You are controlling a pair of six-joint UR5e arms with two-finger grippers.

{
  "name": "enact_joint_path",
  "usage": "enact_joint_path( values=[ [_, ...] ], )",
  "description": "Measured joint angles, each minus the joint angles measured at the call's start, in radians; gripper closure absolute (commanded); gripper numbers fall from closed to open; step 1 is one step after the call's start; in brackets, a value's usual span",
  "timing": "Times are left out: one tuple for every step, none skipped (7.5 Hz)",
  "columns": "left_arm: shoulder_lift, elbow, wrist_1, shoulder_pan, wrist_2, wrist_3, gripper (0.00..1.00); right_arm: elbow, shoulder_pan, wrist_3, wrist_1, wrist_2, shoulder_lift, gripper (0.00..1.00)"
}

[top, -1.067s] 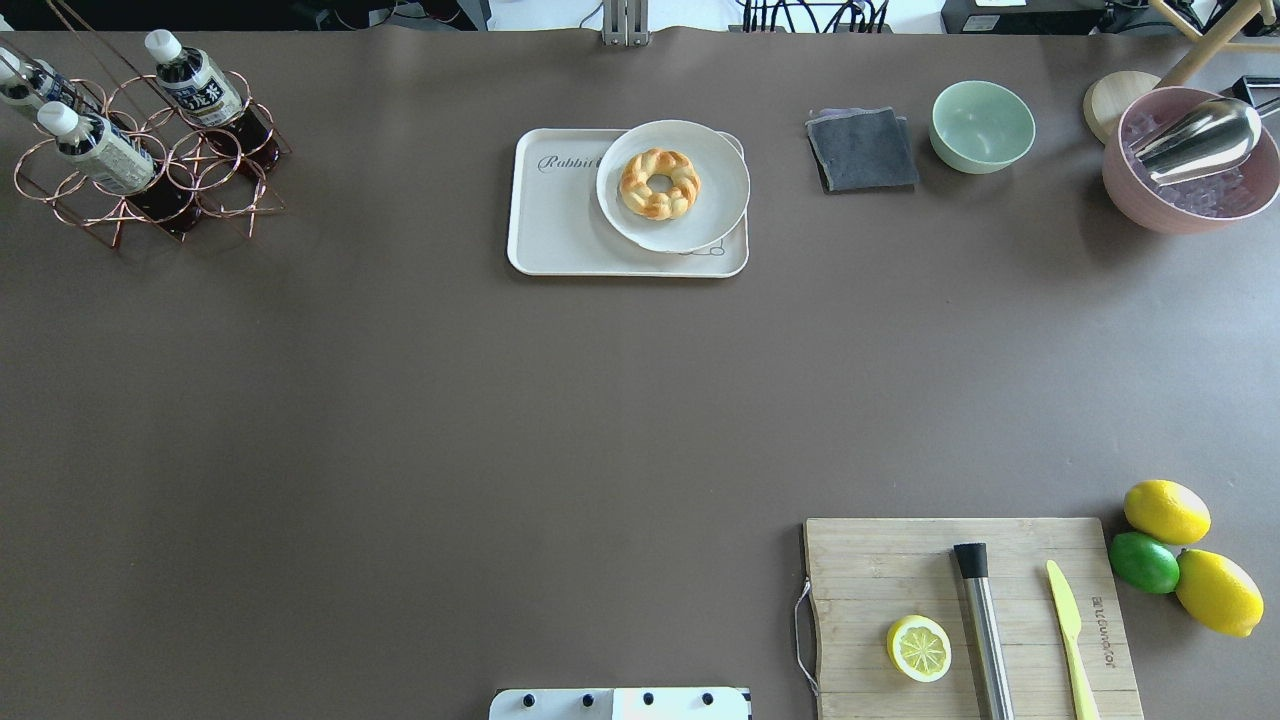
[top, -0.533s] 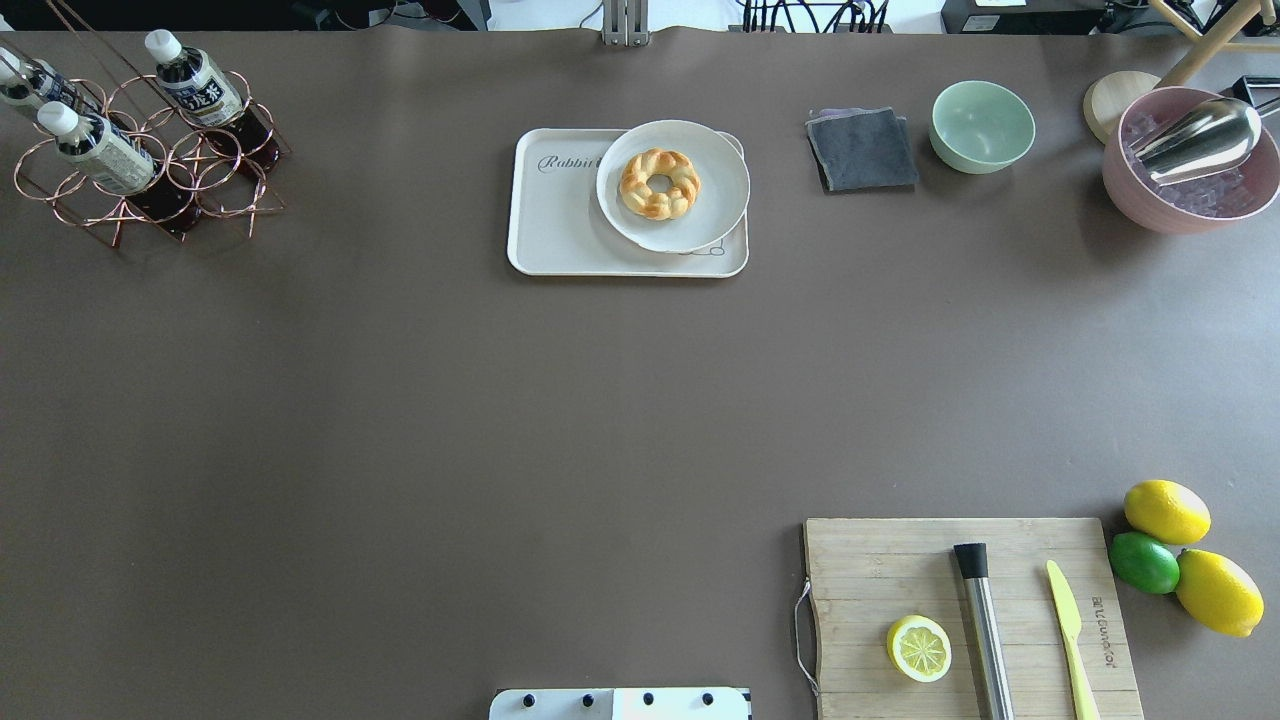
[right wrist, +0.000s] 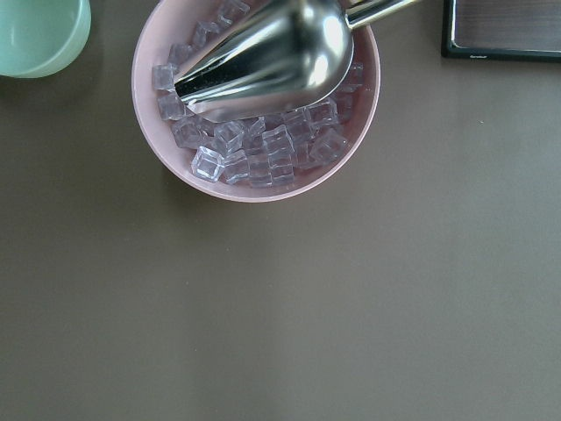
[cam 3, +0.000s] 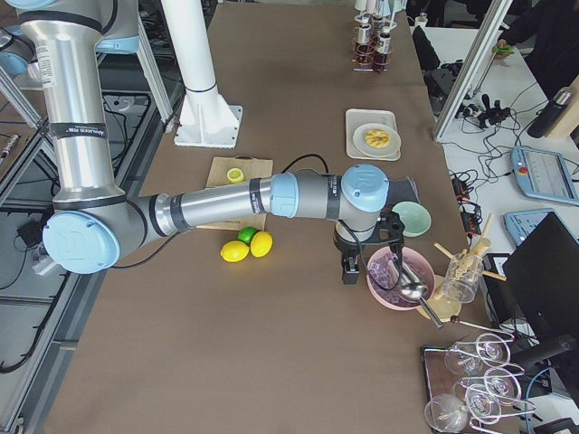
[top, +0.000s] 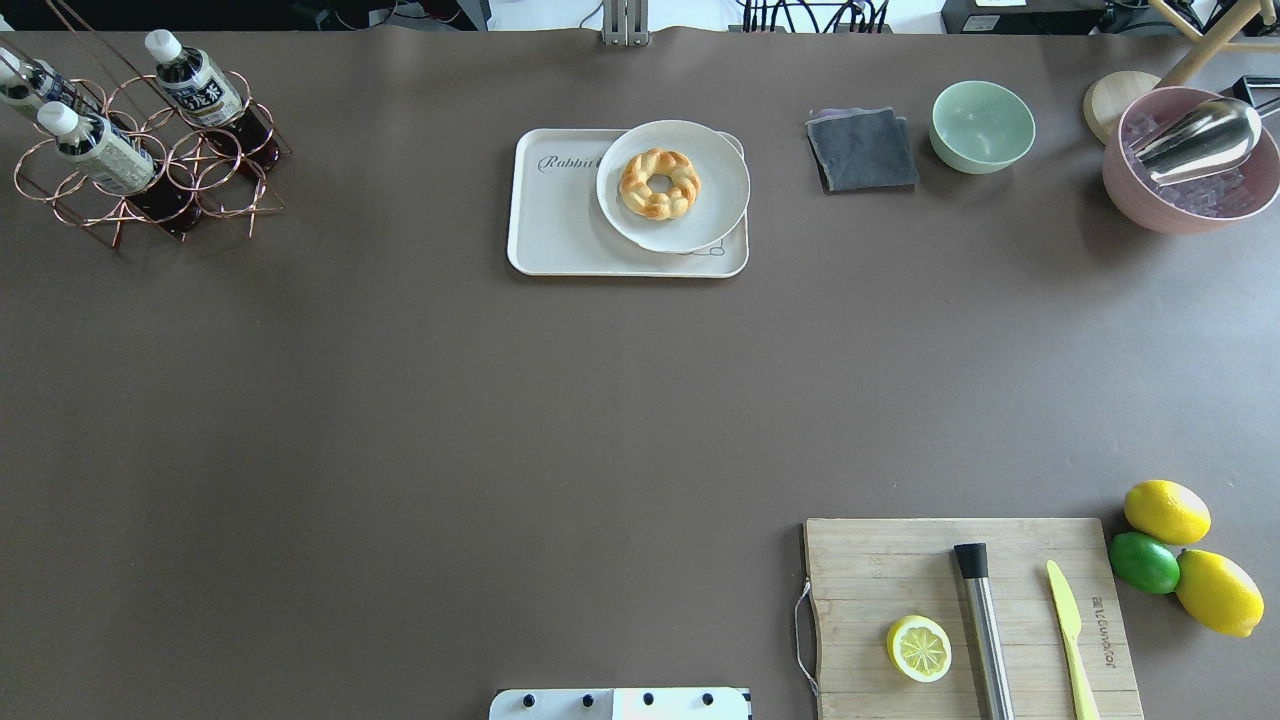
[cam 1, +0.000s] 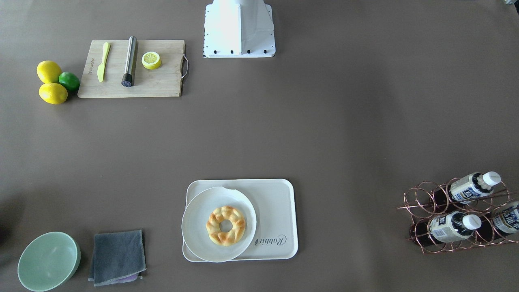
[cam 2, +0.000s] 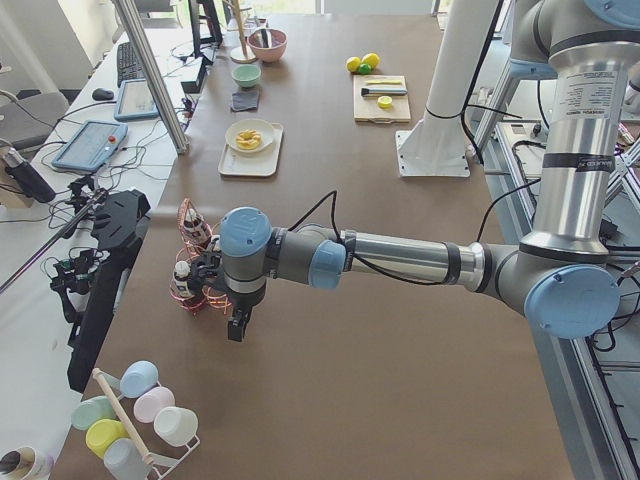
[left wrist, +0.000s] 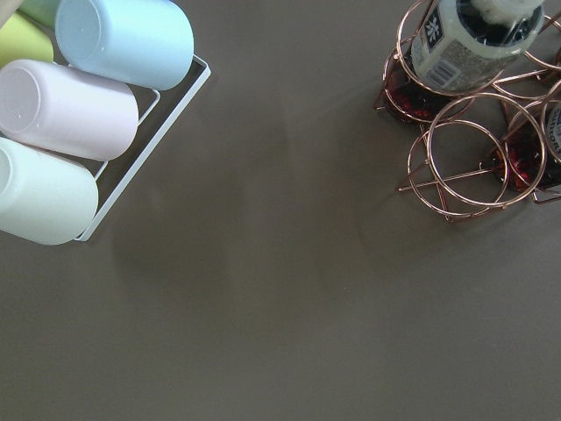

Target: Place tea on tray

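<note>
1. In the copper rack (top: 205,160) at the overhead's 10 o'clock corner, the tea bottles (top: 195,88) are leaning, caps toward 11.
2. Left gripper (cam 2: 237,333) is hovering right beside them, nearest bottle (left wrist: 469,39) at its cam's 1 o'clock; it's fully open.
3. Right gripper (cam 3: 348,274) is hanging far off by the ice bowl (right wrist: 263,193), fully open too.

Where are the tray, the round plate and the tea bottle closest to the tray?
tray (top: 560,225), overhead view, on its bare left half.
round plate (top: 718,185), overhead view, on the bare surface near its right rim.
tea bottle (top: 203,95), overhead view, on its label.
</note>
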Motion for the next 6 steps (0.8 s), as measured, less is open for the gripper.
enact_joint_path(
  values=[
    [0.001,-0.004,0.0,0.002,-0.001,-0.003,0.02,0.002,0.001,0.0,-0.001,-0.001,0.0,0.0],
    [-0.004,-0.015,0.001,0.013,0.0,-0.012,0.02,0.003,0.001,0.0,-0.001,-0.002,0.001,0.0],
    [-0.01,-0.053,0.003,0.034,0.001,-0.051,0.02,0.003,0.001,0.0,-0.001,-0.003,0.001,0.0],
    [-0.013,-0.121,0.004,0.067,0.001,-0.11,0.02,0.004,0.003,0.0,0.0,-0.005,-0.002,0.0],
    [-0.016,-0.202,0.004,0.11,0.002,-0.152,0.02,0.004,0.007,0.0,0.001,-0.007,-0.008,0.0],
    [-0.03,-0.268,-0.002,0.152,0.006,-0.179,0.02,0.004,0.011,0.0,0.002,-0.01,-0.015,0.0]
  ],
)
